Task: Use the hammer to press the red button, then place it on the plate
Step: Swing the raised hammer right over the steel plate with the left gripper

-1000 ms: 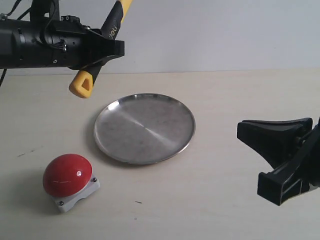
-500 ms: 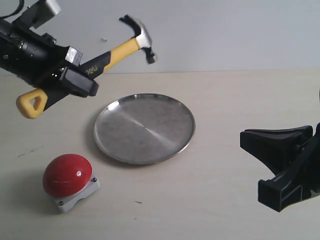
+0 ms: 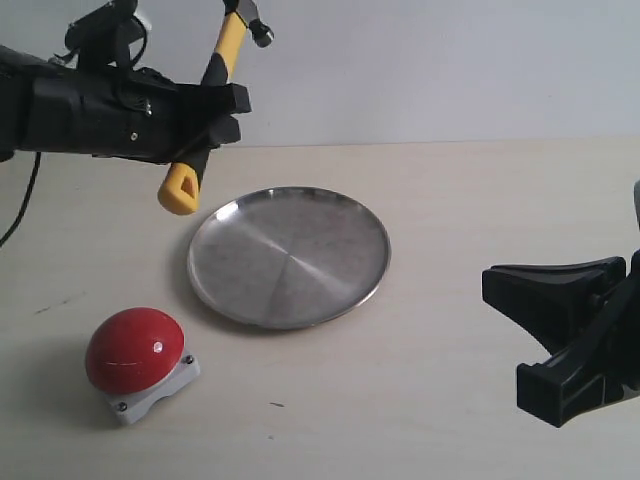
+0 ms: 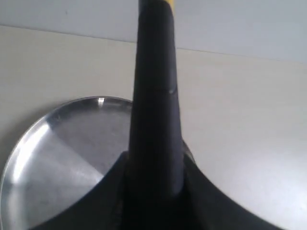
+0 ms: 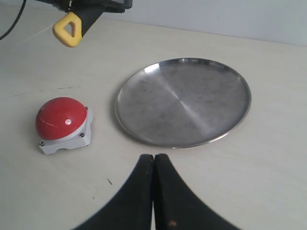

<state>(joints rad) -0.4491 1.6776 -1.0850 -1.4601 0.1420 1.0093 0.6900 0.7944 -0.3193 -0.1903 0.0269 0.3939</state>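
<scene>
We show the left gripper (image 3: pixel 205 115) pinching the hammer (image 3: pixel 229 45) head-up, with the button (image 3: pixel 133 350) well below it and the plate (image 3: pixel 290 257) beneath; the seemingly narrow grip may let it pivot on pressing; the right gripper (image 5: pixel 154 167) is pressed together.

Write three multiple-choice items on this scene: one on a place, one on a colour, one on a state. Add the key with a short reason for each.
1. In the exterior view, where does the red button sit relative to the plate?
A. To its lower left, apart from it
B. On it
C. To its right, touching the rim

2. What colour is the looped butt end of the hammer?
A. Blue
B. Yellow
C. Green

3. How does the right pincer stand?
A. Shut on the hammer
B. Wide open
C. Shut, holding nothing

Key:
1 A: bare table shows between the button's base and the plate's rim.
2 B: the loop below the black grip is yellow.
3 C: in the right wrist view its fingers meet with nothing between them.
</scene>
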